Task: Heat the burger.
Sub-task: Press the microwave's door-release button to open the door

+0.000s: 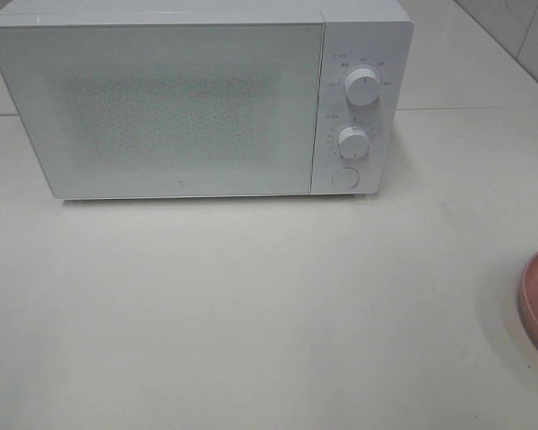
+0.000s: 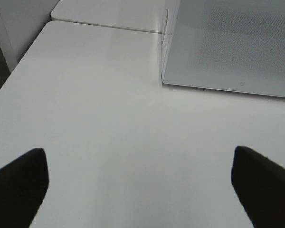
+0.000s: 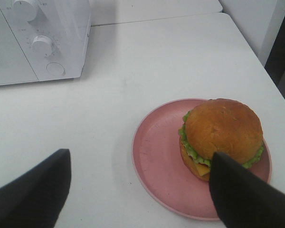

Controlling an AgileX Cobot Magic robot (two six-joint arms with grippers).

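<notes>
Gaping wide, both jaws empty; right pair apparently above burger (image 3: 223, 130), plate (image 3: 156, 156).

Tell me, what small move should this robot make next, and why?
Probably press the round button under the two knobs, to open the microwave. Its door looks shut, so the burger, sitting on the pink plate, cannot go in yet. Both the left end effector and the right end effector are open and hold nothing.

High frontal view onto microwave (image 1: 184, 103); both low wrist views sharing it.
</notes>
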